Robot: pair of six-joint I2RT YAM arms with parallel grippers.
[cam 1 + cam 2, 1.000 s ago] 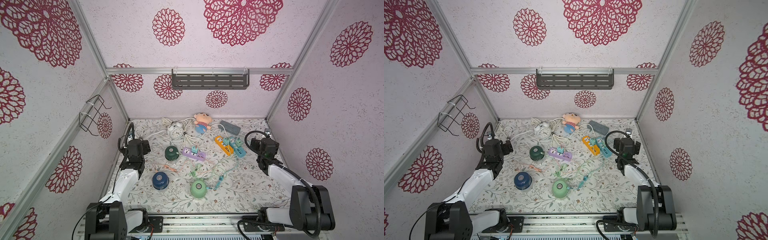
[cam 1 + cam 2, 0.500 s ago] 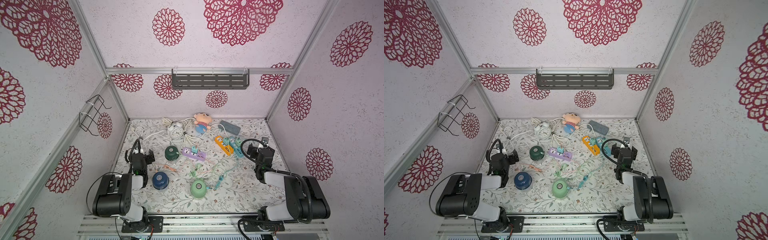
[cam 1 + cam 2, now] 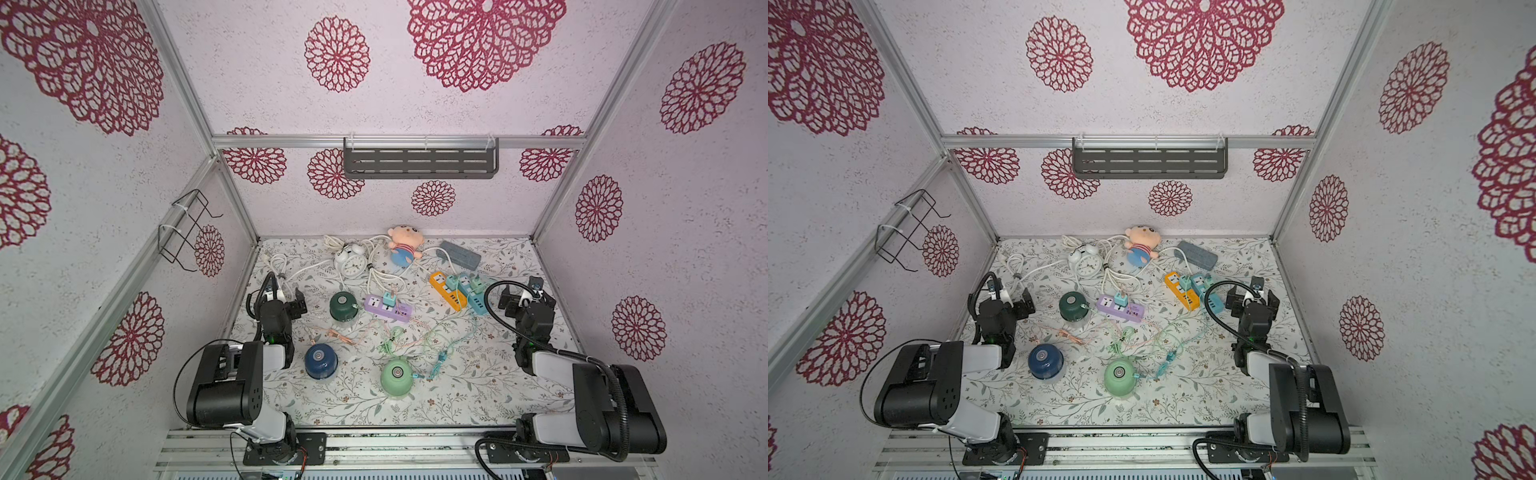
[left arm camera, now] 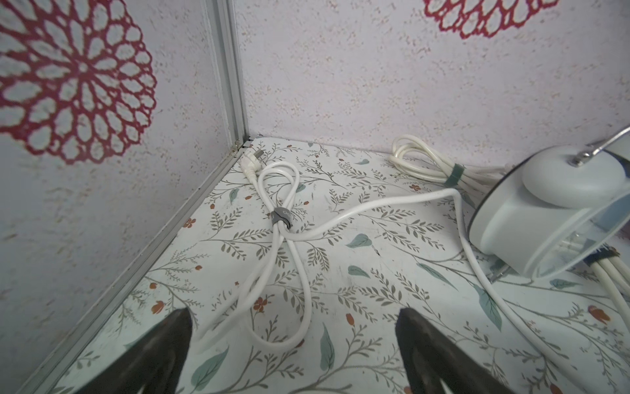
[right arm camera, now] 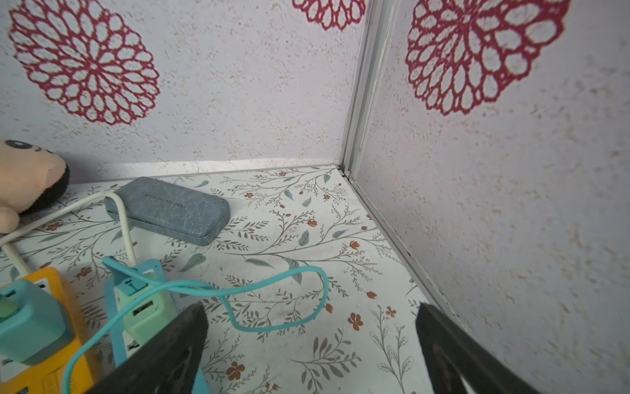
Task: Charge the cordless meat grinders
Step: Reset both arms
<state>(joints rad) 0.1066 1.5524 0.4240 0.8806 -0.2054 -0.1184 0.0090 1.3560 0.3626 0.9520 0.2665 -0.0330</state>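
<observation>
Three cordless meat grinders stand on the floral mat in both top views: dark green [image 3: 343,305] [image 3: 1072,306], navy blue [image 3: 320,360] [image 3: 1043,360] and light green [image 3: 397,377] [image 3: 1119,378]. A teal cable [image 3: 442,357] ends at the light green one's side. My left gripper [image 3: 284,296] [image 4: 295,320] is open at the mat's left edge, left of the dark green grinder, over a coiled white cord [image 4: 283,221]. My right gripper [image 3: 525,293] [image 5: 312,317] is open at the right edge, holding nothing. No grinder shows in the wrist views.
Purple [image 3: 388,308], orange [image 3: 446,291] and blue [image 3: 473,295] power strips lie mid-mat with chargers plugged in. Thin cables [image 3: 395,338] tangle between the grinders. A white alarm clock [image 3: 353,262], plush doll [image 3: 405,245] and grey case [image 3: 460,253] sit at the back.
My left gripper has come down a little; the right one has hardly moved. The grippers stayed open and empty. The grinders have not moved.
</observation>
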